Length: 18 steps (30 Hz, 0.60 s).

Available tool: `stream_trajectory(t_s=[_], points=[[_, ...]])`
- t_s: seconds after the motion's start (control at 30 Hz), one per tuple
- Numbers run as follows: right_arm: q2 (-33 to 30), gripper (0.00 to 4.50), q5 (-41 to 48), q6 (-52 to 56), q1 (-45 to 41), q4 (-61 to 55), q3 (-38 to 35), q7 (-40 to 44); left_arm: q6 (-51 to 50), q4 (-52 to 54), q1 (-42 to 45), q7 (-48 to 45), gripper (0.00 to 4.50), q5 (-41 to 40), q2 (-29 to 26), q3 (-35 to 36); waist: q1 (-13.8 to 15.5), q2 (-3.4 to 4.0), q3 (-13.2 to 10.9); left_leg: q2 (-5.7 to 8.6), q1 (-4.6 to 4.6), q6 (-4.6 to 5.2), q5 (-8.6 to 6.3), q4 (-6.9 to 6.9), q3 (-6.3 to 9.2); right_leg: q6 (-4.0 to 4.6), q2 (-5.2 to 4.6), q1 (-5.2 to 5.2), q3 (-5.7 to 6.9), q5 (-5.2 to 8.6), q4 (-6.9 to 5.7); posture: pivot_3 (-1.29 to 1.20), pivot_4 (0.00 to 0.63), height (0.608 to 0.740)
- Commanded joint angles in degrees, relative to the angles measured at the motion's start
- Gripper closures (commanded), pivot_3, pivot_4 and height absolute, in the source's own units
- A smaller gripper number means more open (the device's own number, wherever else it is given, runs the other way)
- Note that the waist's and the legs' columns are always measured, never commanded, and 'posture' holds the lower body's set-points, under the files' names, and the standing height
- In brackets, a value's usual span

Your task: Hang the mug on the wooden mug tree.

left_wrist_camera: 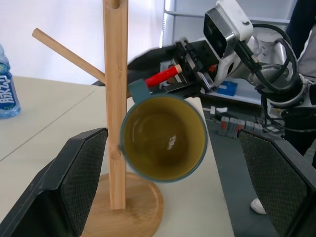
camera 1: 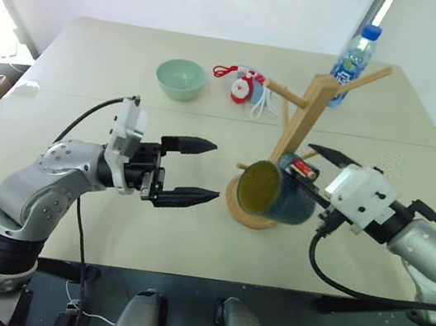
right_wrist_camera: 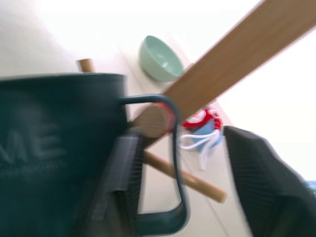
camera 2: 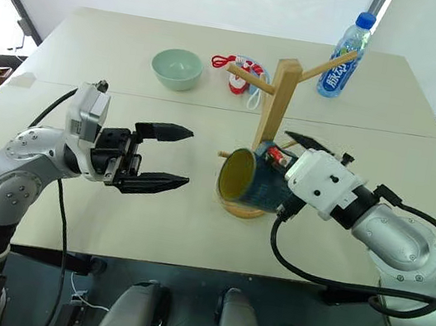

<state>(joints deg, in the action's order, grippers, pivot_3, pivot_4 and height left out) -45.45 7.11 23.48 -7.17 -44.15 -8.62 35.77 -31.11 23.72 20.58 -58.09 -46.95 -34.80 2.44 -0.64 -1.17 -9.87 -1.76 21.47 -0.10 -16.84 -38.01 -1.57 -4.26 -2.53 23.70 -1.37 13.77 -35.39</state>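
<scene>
The slate-blue mug (camera 1: 276, 194) with a yellow-green inside hangs tilted on the wooden mug tree (camera 1: 299, 126). Its loop handle (right_wrist_camera: 173, 163) is threaded over the red-tipped peg (left_wrist_camera: 160, 77), and its mouth faces my left gripper. My right gripper (right_wrist_camera: 180, 143) is open, one finger on each side of the handle and peg. One of its fingers (right_wrist_camera: 123, 182) lies close against the mug and the other stands clear. My left gripper (camera 1: 210, 172) is open and empty, level with the mug and a short way to its left.
At the back of the table are a pale green bowl (camera 1: 181, 78), a red, white and blue item with a white cord (camera 1: 243, 85), and a water bottle (camera 1: 352, 64) behind the tree. The tree's round base (camera 1: 243, 213) rests on the nearer half of the table, back from the front edge.
</scene>
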Motion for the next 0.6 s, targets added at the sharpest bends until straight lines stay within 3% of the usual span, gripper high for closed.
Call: stream_trajectory(t_s=[0.03, 0.17, 0.37, 0.47, 0.6], points=[[-0.07, 1.99, 1.19, -0.45, 1.19, -0.42, -4.55, 0.41, 0.14, 1.29, -0.17, 0.59, 0.0, -0.31, -0.05, 0.77, 0.08, 0.0, 0.0, 0.0, 0.0, 0.0, 0.0, 0.0, 0.0, 0.0, 0.0, 0.0, 0.0, 0.0, 0.0, 0.0, 0.15, 0.74], [2.01, 1.99, 6.93, -0.69, 5.08, -0.23, -11.78, 2.02, 1.1, -1.24, -0.94, 3.5, 0.0, 0.71, 1.66, 1.69, 0.1, -0.01, -0.01, 0.01, 0.01, 0.0, 0.0, 0.0, 0.0, 0.0, 0.0, -0.02, 0.0, 0.0, 0.02, 0.0, 0.15, 0.74], [10.92, 1.99, 19.31, 1.51, 13.49, 3.04, -22.06, 1.13, 4.95, -8.67, -4.21, 13.8, 0.0, 7.68, 5.97, 4.44, 0.02, -0.07, 0.0, -0.01, -0.06, 0.0, 0.0, 0.0, 0.02, -0.01, 0.02, -0.1, 0.02, -0.01, 0.0, 0.0, 0.15, 0.74], [15.54, 1.99, 19.64, -0.35, 18.63, 7.15, -21.77, 0.64, 9.32, -12.56, -7.27, 18.61, 0.0, 13.37, 8.3, 5.03, -0.06, -0.06, 0.03, -0.03, -0.09, 0.0, 0.0, 0.0, 0.04, -0.01, 0.02, -0.12, 0.01, -0.01, -0.01, 0.0, 0.15, 0.74], [23.85, 1.99, 14.93, -7.59, 17.56, 17.08, -17.69, -5.37, 16.02, -17.99, -10.8, 28.56, 0.0, 21.89, 13.37, 5.44, -0.17, -0.05, 0.04, -0.05, -0.14, 0.0, 0.0, 0.01, 0.0, 0.0, -0.02, -0.12, -0.03, -0.02, -0.02, 0.0, 0.15, 0.74]])
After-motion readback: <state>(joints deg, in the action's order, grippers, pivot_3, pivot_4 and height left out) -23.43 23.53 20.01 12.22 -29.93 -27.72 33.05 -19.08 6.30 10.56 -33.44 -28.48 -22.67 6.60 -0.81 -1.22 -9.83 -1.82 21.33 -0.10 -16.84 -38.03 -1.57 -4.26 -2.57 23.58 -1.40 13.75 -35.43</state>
